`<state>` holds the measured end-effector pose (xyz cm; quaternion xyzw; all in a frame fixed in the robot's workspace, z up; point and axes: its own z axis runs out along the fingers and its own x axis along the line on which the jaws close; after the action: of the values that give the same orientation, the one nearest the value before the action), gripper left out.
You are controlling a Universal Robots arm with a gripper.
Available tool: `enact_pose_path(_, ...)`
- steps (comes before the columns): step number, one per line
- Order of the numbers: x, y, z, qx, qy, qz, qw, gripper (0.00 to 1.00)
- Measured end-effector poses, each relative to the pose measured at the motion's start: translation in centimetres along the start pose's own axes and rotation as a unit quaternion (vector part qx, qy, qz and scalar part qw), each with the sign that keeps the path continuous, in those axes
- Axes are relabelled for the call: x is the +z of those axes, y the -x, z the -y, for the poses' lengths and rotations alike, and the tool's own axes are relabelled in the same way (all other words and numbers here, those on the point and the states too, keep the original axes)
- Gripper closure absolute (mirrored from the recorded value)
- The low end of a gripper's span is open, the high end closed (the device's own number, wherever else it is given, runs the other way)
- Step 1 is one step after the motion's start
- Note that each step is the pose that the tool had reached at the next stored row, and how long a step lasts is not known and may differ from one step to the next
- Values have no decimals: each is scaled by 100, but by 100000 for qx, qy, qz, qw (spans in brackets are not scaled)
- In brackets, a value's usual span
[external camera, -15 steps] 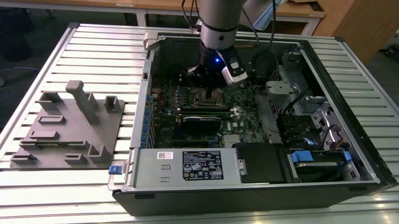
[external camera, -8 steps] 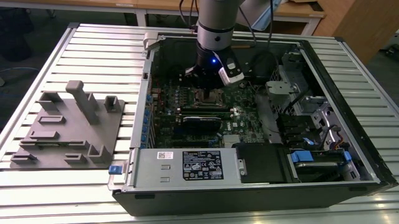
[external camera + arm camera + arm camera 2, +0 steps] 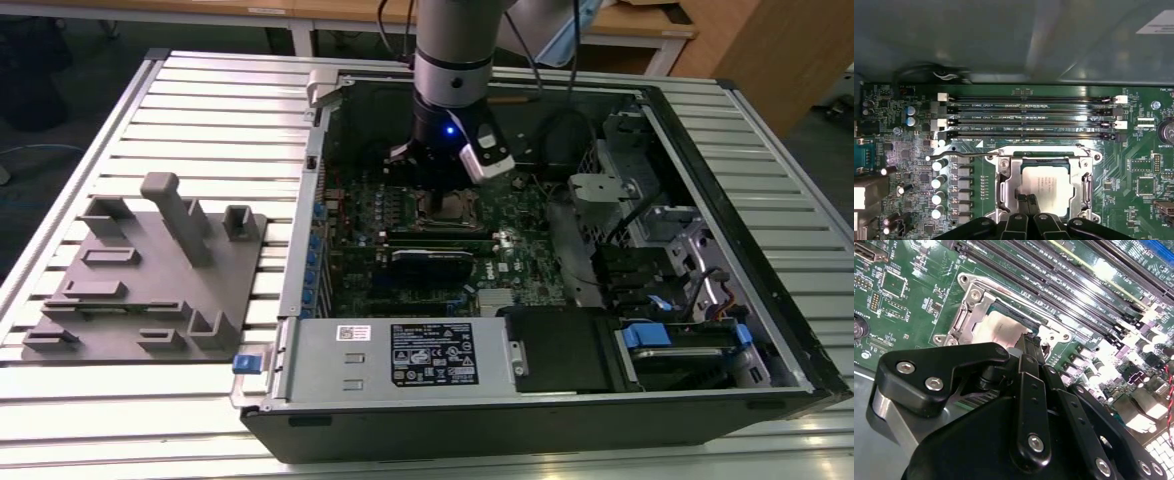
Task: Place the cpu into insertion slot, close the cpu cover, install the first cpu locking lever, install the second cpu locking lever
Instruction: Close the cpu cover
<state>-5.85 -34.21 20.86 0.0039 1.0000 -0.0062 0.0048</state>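
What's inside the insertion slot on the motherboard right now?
The cpu, silver top up, framed by the cpu cover. The gripper hides one edge; anything beneath the chip is covered.

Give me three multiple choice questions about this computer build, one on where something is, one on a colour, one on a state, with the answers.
1. Where is the cpu? A on the grey tray; B on the table; C in the insertion slot.
2. What colour is the circuit board? A blue; B green; C red.
3. How is the cpu cover? A lying flat around the cpu; B standing upright; C missing.
Answers: 1 C, its silver top sits inside the socket rim. 2 B, green shows all around the socket. 3 A, the frame lies level around the chip in both wrist views.
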Motion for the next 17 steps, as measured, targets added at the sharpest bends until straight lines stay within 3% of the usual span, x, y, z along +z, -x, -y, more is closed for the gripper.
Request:
enact_pose_path(7,3,-105,-1,7,16,429,99999,89)
enact_pose_path(17,24,-159,-70,117,15,435,99999,89)
